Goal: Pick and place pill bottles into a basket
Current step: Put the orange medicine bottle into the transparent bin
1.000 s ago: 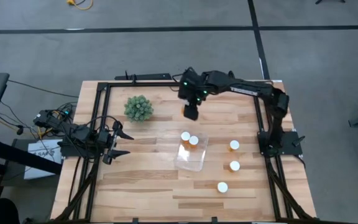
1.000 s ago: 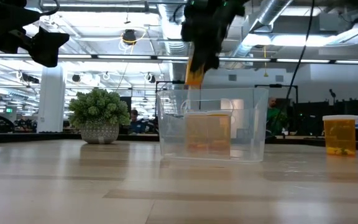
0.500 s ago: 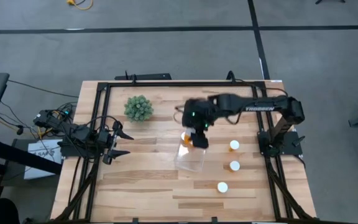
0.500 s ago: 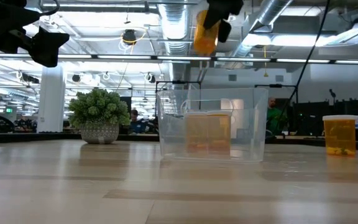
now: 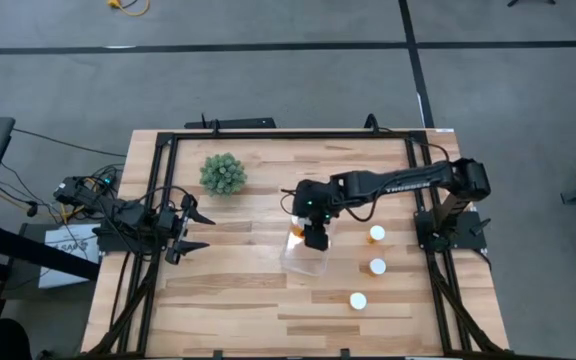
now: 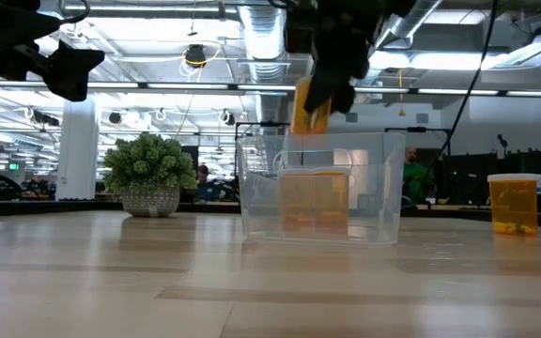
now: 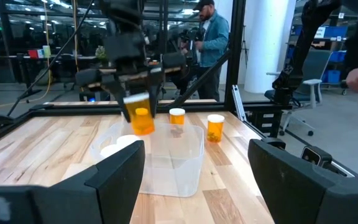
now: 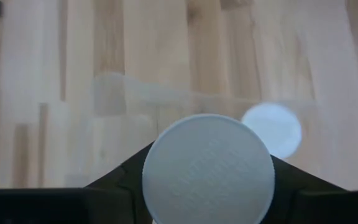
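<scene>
My right gripper (image 5: 314, 236) is shut on an orange pill bottle (image 6: 308, 108) with a white cap (image 8: 208, 168), right above the clear basket (image 5: 304, 258) at mid-table. Orange bottles (image 6: 313, 199) stand inside the basket; one white cap (image 8: 272, 129) shows below the held bottle. Three more bottles stand upright on the table right of the basket (image 5: 377, 233) (image 5: 377, 266) (image 5: 358, 300). My left gripper (image 5: 193, 232) is open and empty at the table's left side, and its two fingers (image 7: 114, 180) frame the left wrist view. My right gripper pinches the bottle's upper part, just under the cap (image 7: 140, 102), between its two fingers. The fingers come from above, pointing down. The bottle hangs below them, cap up and slightly tilted, lifted clear, its bottom (image 6: 303, 127) about level with the basket's rim.
A green spiky ball-shaped plant (image 5: 223, 173) in a pot stands at the far left of the table. A black frame (image 5: 268, 134) runs round the table's edges. People stand in the room beyond the table (image 7: 213, 34).
My right gripper has carried the bottle from the table's far side toward the near edge until it is over the basket, then gone down toward the basket's rim. It has stayed shut on the bottle.
</scene>
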{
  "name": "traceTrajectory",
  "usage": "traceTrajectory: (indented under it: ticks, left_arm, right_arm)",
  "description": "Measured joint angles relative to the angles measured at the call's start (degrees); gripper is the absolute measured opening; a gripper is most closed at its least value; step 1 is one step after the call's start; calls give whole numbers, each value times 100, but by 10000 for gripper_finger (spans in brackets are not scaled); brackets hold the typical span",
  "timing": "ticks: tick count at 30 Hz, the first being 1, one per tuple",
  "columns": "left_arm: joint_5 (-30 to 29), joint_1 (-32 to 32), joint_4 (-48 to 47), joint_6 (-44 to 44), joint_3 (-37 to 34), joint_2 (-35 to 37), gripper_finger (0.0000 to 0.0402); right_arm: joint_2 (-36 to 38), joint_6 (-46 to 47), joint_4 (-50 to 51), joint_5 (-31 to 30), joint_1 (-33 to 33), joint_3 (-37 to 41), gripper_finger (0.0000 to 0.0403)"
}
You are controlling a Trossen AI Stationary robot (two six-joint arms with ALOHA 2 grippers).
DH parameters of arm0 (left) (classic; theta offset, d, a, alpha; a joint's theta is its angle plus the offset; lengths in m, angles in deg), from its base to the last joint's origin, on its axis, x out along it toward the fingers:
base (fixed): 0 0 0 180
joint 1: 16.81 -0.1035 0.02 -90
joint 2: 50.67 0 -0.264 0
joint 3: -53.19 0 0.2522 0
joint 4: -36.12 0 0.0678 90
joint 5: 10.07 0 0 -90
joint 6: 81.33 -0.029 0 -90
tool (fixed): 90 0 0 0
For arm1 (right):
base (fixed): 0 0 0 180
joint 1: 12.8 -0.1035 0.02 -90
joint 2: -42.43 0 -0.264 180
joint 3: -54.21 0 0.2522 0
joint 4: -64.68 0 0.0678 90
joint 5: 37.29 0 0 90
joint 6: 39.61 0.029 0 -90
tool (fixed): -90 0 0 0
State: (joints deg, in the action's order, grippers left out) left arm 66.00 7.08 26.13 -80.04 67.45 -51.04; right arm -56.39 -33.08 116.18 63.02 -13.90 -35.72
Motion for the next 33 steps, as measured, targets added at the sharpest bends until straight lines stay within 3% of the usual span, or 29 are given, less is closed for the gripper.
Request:
traceTrajectory:
  ticks: [11, 17, 24, 33]
  left_arm:
    - [5, -1, 0, 0, -1, -1, 277]
    - [8, 0, 0, 0, 0, -5, 277]
    - [8, 0, 0, 1, 0, -10, 277]
    - [6, 0, 0, 0, 0, -14, 277]
  right_arm:
    - [-446, -14, -626, -91, -73, 283, 191]
    - [-560, -3, -1046, -44, 13, 288, 176]
    - [-558, -8, -981, -274, 4, 285, 194]
    - [-922, -176, -818, -155, -253, 288, 177]
